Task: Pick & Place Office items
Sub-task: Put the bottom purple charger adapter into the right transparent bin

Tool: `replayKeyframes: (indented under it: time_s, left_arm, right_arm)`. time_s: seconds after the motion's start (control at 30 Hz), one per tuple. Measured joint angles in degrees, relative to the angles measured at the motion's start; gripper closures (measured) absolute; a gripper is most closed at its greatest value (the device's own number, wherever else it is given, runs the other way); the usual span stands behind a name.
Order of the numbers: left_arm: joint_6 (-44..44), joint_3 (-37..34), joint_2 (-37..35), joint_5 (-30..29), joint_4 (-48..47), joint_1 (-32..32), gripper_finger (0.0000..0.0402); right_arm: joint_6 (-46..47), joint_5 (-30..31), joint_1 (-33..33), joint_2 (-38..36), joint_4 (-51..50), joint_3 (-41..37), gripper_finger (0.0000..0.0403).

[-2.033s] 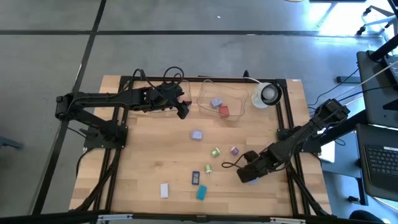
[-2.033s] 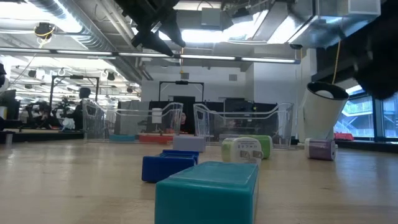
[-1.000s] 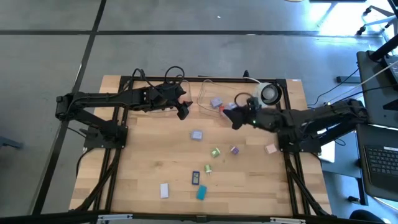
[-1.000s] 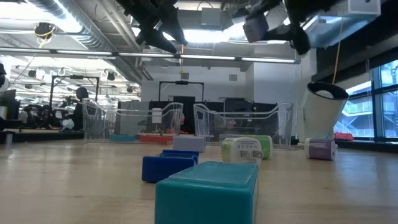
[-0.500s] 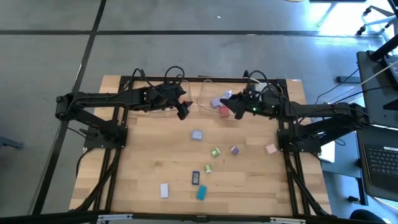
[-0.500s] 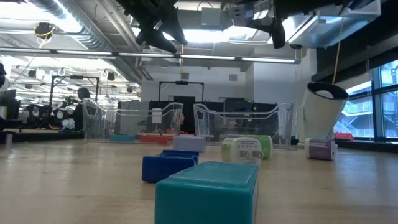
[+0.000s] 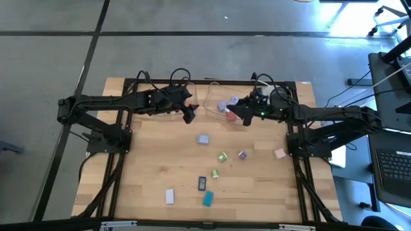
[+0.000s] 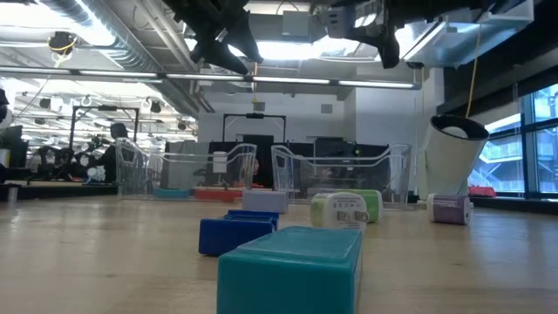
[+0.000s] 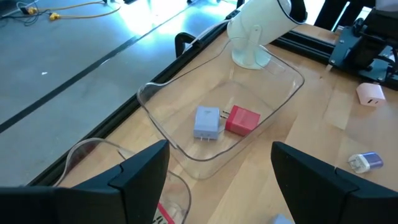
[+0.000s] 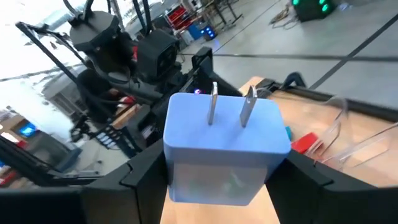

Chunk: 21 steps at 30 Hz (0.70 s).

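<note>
I have the lilac plug block (image 10: pixel 225 148) clamped in the right gripper (image 7: pixel 235 110), above the clear tray (image 7: pixel 212 96). I should centre over the tray before releasing. Left gripper (image 7: pixel 190 114) waits beside the tray, jaws wide, empty.
</note>
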Motion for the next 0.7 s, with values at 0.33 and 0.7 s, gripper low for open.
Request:
replayKeyframes:
  time_s: [0.33,0.7]
  left_arm:
    - [0.00,0.00,0.00,0.00,0.00,0.00,0.0123]
    - [0.00,0.00,-0.02,-0.02,0.00,-0.01,0.0123]
  right_arm:
    - [-4.22,8.50,-1.76,3.13,-1.11,0.00,0.0177]
    - [-3.12,9.50,-6.94,12.63,-2.90,0.00,0.0177]
